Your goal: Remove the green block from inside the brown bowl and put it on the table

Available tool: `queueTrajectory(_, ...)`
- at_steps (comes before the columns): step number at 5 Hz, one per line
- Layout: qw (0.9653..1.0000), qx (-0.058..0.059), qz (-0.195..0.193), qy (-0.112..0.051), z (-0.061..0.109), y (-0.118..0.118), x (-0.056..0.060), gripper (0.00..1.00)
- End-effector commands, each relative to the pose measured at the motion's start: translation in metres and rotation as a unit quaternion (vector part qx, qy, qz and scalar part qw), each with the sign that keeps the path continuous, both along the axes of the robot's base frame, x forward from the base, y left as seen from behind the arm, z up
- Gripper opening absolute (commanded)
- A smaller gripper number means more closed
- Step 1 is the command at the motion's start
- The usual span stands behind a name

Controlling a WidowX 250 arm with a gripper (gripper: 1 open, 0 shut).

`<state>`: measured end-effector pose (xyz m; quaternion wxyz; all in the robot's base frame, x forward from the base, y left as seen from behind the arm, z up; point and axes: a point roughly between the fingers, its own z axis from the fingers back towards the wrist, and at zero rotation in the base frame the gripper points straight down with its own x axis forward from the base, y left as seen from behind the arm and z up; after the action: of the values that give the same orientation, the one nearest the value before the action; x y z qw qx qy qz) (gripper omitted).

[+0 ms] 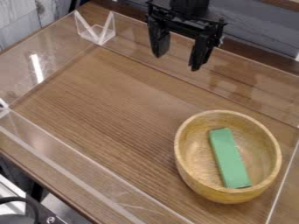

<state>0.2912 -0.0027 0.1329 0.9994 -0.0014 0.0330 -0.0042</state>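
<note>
Green block (pixel 229 157), a flat, matte, bright green rectangular bar, lies inside the round, light tan wooden bowl (pixel 194 164), on the bowl's floor and slightly toward its 3 o'clock side. Its long axis runs from about 11 o'clock to 5 o'clock in the picture, the far end pointing up toward the back of the scene and the near end resting close to the bowl's front wall. The bowl has a thick rounded rim with visible grain and sits at the 4 o'clock part of the view, on the wide brown wood-grain table (pixel 105 105). Low clear plastic walls (pixel 70 197) edge the tabletop; they catch glare, and a folded clear piece stands at about 11 o'clock. The black gripper (pixel 177 51) hangs at 12 o'clock, pointing down, well apart from the bowl and above the tabletop. Its dark fingers (pixel 198 52) stand spread with nothing between them, though their tips are somewhat hard to separate from the dark background.
</note>
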Motion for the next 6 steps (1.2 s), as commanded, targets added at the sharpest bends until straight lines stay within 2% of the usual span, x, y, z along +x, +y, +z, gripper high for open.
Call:
queueTrajectory(1,0.9995,-0.008,0.03,0.006,-0.006,-0.024,-0.012,1.0)
queueTrajectory(2,0.9983,-0.022,0.053,0.012,-0.016,-0.057,-0.03,1.0)
queueTrajectory(4,0.9976,-0.032,0.058,-0.021,-0.028,-0.112,-0.047,1.0)
queueTrajectory(5,0.9962,-0.036,0.072,-0.034,-0.042,-0.122,-0.049,1.0)
queueTrajectory(6,0.9937,-0.045,0.092,-0.046,-0.052,-0.122,-0.047,1.0)
